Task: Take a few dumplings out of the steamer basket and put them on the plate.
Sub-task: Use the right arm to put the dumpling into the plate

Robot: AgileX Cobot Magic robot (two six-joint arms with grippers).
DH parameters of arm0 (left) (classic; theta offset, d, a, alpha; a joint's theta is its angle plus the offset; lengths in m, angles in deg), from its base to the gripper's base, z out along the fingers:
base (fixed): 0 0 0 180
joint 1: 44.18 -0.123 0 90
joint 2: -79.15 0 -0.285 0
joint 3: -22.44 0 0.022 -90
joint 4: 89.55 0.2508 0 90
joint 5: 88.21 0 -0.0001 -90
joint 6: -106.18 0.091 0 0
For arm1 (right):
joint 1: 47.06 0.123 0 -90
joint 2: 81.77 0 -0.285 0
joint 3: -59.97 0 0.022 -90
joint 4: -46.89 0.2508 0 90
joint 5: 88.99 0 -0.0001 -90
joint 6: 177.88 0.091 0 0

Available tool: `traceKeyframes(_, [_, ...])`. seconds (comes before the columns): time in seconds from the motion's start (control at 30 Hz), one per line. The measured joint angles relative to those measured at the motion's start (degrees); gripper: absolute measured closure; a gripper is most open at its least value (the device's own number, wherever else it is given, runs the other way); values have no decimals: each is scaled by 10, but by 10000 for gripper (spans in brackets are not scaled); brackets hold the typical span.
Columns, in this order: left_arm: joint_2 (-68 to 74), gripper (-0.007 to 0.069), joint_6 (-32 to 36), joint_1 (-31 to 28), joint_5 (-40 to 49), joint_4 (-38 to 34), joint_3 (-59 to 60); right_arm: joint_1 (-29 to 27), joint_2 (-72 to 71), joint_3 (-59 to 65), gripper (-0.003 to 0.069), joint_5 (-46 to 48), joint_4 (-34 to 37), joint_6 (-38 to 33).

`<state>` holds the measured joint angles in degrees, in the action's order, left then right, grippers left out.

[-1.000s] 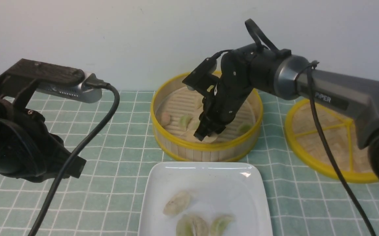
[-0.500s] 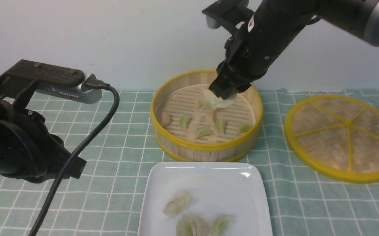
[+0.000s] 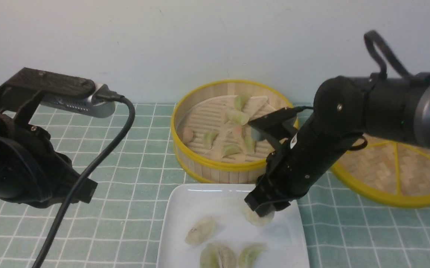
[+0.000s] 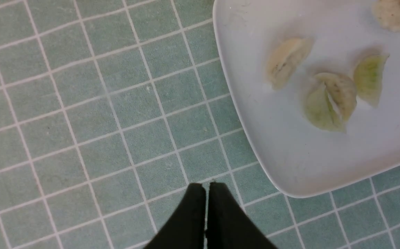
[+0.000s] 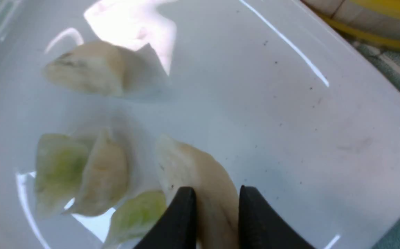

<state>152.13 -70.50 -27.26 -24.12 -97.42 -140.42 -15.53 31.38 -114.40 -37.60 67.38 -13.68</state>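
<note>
My right gripper [image 3: 261, 208] is shut on a pale cream dumpling [image 3: 256, 217] and holds it low over the far right part of the white plate [image 3: 185, 203]. In the right wrist view the dumpling [image 5: 200, 176] sits between the two black fingers [image 5: 182, 214]. Four other dumplings [image 3: 201, 230] lie on the plate's near half, also shown in the left wrist view [image 4: 286, 60]. The bamboo steamer basket [image 3: 215, 167] behind the plate holds several dumplings [image 3: 210, 137]. My left gripper [image 4: 207, 185] is shut and empty over the cloth left of the plate.
A flat woven yellow-rimmed lid [image 3: 397, 171] lies at the right, partly behind my right arm. A green checked cloth [image 3: 133, 175] covers the table. My left arm and its cable [image 3: 88, 171] fill the left foreground.
My right gripper lifted a dumpling out of the basket, carried it up and toward me, and now holds it low over the plate. The left arm has not moved.
</note>
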Motion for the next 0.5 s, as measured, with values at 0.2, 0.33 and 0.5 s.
traceKeyframes(0.2, [0,631,0,0,-1,0,0,0,15,-14,321,4,4,3])
traceKeyframes(0.33, [0,631,2,0,-12,0,0,0,-18,-54,279,49,-18,35])
traceKeyframes(0.5, [0,631,5,0,-36,0,0,0,-141,-75,496,65,-83,86])
